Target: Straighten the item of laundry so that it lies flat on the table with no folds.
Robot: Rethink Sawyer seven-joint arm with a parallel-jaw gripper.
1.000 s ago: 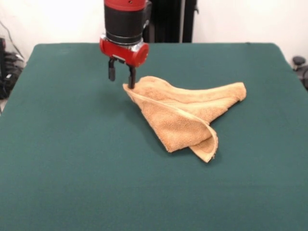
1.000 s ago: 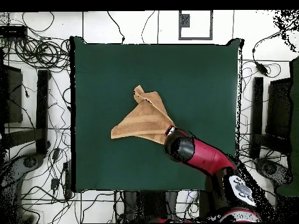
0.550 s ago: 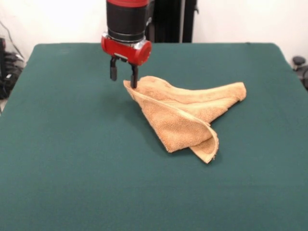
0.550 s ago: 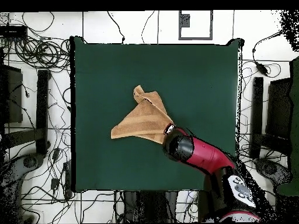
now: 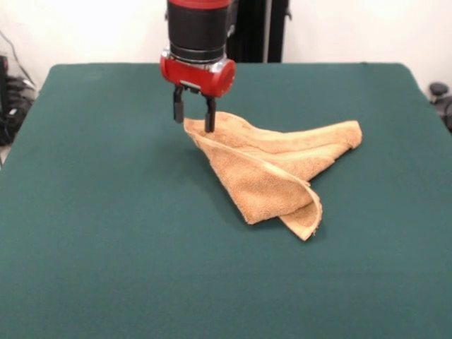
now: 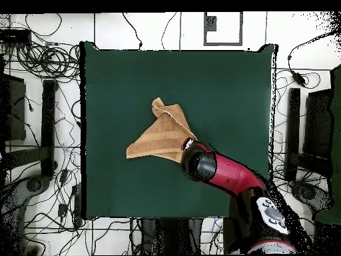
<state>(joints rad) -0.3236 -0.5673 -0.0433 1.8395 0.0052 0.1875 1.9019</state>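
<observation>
Front view, claw (image 5: 195,116) open, astride folded towel's (image 5: 272,169) corner

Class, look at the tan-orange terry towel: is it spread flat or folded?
Folded. The tan-orange terry towel lies doubled into a rough triangle, one layer curling over another.

The red and black arm comes straight down from twelve o'clock in the front view, its gripper (image 5: 193,117) pointing vertically downward with the two dark jaws parted, a clear gap showing between them.
</observation>
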